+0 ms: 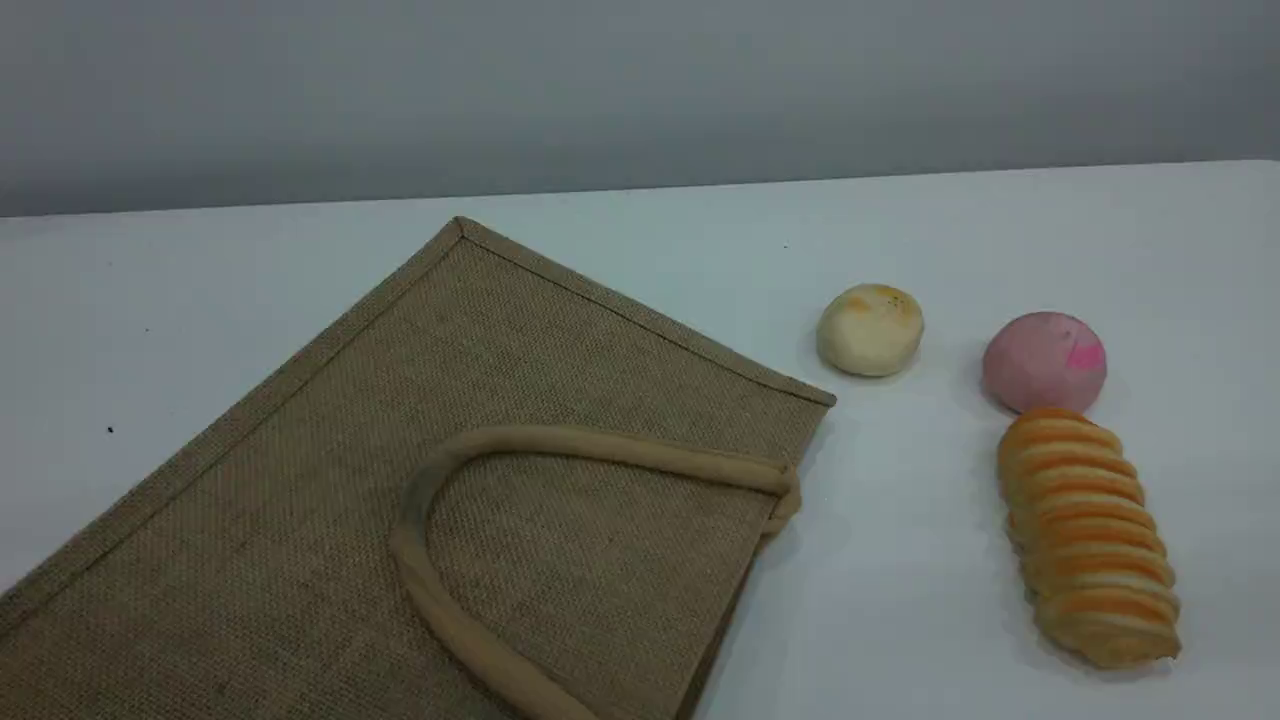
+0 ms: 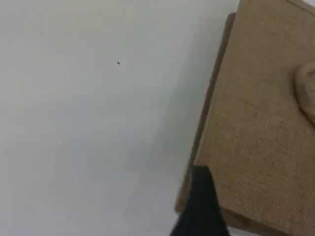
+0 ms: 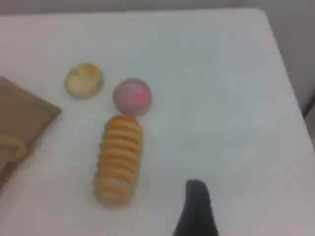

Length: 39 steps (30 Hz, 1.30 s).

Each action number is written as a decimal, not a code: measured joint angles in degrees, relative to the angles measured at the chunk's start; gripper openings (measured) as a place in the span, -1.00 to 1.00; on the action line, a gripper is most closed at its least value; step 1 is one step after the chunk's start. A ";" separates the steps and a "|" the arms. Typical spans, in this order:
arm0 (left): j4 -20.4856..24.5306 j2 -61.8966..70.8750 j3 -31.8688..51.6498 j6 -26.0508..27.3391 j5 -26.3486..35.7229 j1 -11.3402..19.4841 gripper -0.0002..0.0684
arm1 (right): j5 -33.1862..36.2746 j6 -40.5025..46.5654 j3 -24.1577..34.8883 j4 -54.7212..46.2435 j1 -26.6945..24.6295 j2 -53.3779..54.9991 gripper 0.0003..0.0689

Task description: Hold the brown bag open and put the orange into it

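Note:
The brown bag [image 1: 420, 480] lies flat on the white table, its mouth toward the right and one beige handle [image 1: 600, 447] resting on top. The orange is out of view in every frame. The left wrist view shows the bag [image 2: 261, 123] at the right, with my left gripper [image 2: 202, 201] hovering over its near edge and only one dark fingertip showing. My right gripper [image 3: 197, 209] hangs above bare table, right of the bread roll, holding nothing. A corner of the bag [image 3: 22, 115] shows at that view's left. Neither arm appears in the scene view.
Right of the bag sit a cream round bun [image 1: 870, 330], a pink round bun [image 1: 1045, 362] and a long orange-striped bread roll [image 1: 1090, 540]. The right wrist view shows the same roll [image 3: 118, 160]. The table's far edge meets a grey wall.

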 joint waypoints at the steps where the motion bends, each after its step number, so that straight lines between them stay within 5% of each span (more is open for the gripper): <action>1: 0.00 0.00 0.00 0.00 0.00 0.00 0.44 | 0.02 0.00 0.00 0.00 0.00 -1.28 0.37; 12: -0.10 -0.99 0.00 0.00 0.06 0.34 0.44 | 0.14 0.00 0.00 0.00 0.00 -3.46 0.37; 19: -0.23 -6.18 0.00 0.00 0.06 5.16 0.44 | 0.14 0.00 0.00 0.00 0.00 -3.46 0.37; 39: -0.23 -8.37 0.00 0.06 0.00 3.86 0.44 | 0.14 0.00 0.00 0.00 0.21 -3.46 0.37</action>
